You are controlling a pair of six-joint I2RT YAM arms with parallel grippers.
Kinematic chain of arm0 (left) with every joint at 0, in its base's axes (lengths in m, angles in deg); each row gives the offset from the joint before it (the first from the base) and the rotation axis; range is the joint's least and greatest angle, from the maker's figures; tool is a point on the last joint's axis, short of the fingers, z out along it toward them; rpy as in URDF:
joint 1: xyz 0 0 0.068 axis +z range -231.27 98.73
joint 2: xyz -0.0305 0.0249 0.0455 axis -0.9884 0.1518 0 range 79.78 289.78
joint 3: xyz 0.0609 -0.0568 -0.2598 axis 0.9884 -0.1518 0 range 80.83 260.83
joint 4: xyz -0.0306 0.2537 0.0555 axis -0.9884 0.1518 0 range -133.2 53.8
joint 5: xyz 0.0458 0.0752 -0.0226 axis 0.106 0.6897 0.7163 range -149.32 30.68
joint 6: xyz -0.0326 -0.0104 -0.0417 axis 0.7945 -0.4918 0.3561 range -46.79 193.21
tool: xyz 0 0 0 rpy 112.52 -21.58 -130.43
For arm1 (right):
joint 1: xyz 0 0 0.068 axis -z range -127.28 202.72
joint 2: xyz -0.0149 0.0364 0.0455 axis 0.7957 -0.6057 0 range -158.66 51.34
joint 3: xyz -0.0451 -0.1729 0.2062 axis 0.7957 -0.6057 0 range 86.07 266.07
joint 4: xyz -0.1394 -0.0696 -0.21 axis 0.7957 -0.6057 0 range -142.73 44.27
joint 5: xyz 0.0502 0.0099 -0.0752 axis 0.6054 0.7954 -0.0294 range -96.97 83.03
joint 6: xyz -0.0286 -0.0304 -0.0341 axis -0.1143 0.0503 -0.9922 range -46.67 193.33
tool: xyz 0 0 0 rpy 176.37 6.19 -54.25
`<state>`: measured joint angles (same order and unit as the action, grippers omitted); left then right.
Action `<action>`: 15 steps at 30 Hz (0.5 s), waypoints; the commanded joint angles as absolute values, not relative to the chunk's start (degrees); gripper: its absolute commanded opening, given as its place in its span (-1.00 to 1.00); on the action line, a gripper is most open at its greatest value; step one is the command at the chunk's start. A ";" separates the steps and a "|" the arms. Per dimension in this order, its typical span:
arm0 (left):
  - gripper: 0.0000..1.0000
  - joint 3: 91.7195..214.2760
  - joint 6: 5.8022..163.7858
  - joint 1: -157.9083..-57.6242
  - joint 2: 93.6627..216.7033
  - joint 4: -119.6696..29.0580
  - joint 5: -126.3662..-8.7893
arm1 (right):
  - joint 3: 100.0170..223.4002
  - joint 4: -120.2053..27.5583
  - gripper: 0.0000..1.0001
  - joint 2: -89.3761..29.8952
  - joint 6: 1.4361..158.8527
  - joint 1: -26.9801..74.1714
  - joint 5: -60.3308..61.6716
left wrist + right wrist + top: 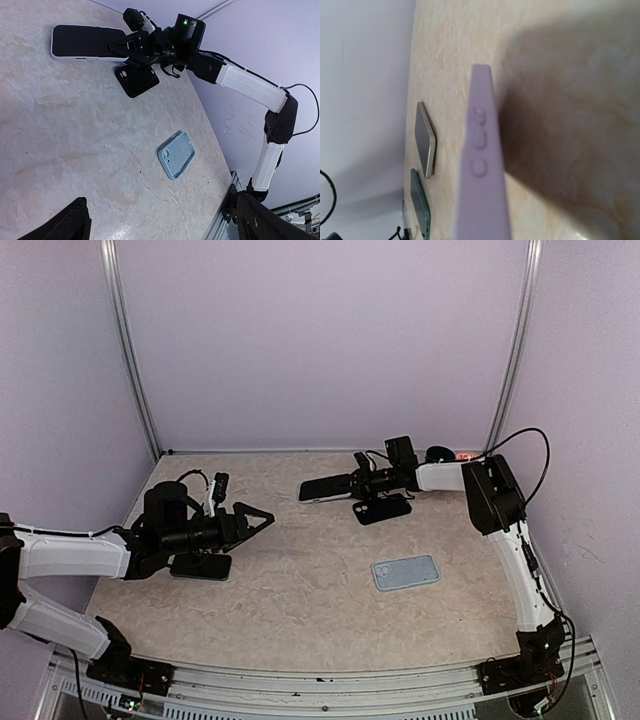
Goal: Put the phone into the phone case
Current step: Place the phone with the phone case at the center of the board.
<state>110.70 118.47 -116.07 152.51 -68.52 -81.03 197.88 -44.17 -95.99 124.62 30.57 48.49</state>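
While left pincer [262,523] gapes — right pincer [357,483] pinches case [323,488].

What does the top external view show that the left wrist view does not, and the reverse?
Only top external: the left arm and a dark phone beneath it. Only left wrist: a green light at the wrist of the right arm. Both: the right gripper shut on a pale-edged phone, a black case beside it, and a light blue case.

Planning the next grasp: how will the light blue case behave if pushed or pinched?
The light blue case looks like a thin open shell, so probably light and bendy. Lying flat on the smooth table, it may slide before lifting.
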 commanded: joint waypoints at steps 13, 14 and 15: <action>0.98 110.41 120.09 -116.08 154.81 -72.44 -81.36 | 199.58 -44.31 -0.43 -95.67 123.26 32.50 50.83; 0.98 110.46 120.18 -116.07 154.90 -72.53 -81.37 | 199.62 -44.43 -0.40 -95.54 123.18 32.57 50.86; 0.98 110.49 120.19 -116.07 154.96 -72.49 -81.32 | 199.53 -44.66 -0.36 -95.41 123.00 32.59 50.82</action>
